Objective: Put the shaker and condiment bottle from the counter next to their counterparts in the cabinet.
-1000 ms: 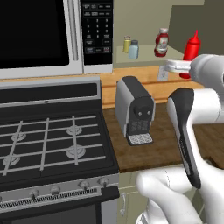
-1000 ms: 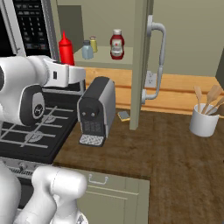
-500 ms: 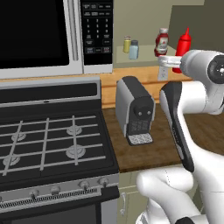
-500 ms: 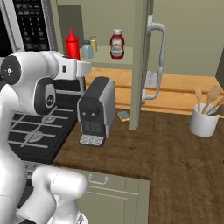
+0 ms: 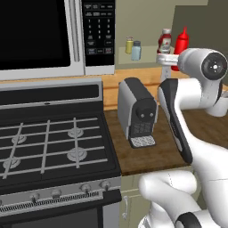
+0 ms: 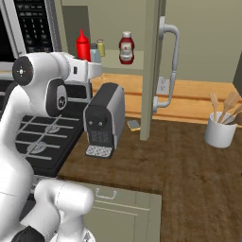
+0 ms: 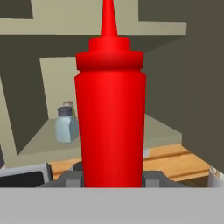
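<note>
Pale blue shaker point(image 5: 136, 50) already stands on the cabinet point(image 6: 152, 56) shelf just beside the yellow shaker point(image 5: 129, 45), toward the shelf's left end; that half looks done. Red condiment bottle point(image 7: 110, 113) is upright, clamped between the jaws of the gripper point(image 7: 111, 178), held in the air out in front of the cabinet, still well short of the labelled ketchup bottle point(image 6: 125, 47). Left to do: set it down beside that bottle and let go.

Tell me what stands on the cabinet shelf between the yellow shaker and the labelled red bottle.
In the left base view, the blue shaker stands right beside the yellow shaker; from there to the labelled red bottle the cabinet shelf is bare.
</note>
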You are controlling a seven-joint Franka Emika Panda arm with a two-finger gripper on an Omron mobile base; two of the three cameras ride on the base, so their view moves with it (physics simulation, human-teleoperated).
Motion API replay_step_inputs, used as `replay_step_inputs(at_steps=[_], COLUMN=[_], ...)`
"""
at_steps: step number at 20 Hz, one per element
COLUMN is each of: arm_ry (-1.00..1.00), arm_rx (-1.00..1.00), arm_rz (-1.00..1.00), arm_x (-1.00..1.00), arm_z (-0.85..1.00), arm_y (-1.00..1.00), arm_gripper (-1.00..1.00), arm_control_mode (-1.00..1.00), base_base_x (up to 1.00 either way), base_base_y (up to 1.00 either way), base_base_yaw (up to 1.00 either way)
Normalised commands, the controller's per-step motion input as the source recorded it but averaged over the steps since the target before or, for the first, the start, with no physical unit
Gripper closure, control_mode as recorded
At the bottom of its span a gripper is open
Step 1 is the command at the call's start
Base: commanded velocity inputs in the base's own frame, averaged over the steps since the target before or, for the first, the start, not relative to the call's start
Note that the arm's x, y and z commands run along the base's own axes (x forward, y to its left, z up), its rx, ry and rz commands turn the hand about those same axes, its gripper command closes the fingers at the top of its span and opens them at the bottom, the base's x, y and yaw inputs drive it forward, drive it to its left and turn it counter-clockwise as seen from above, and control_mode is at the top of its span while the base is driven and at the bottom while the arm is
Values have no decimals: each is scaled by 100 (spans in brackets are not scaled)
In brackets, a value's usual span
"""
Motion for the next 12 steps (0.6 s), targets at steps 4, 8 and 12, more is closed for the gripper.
replay_step_inputs(at_steps=[4, 8, 12], arm_ry=[0, 0, 0], arm_rx=[0, 0, 0], arm_rz=[0, 0, 0], arm_x=[21, 25, 24], arm_z=[0, 0, 0], arm_y=[0, 0, 0], arm_gripper=[100, 100, 100], arm_control_mode=[-100, -100, -100], base_base_x=[0, 0, 0], base_base_y=[0, 0, 0], base_base_yaw=[0, 0, 0])
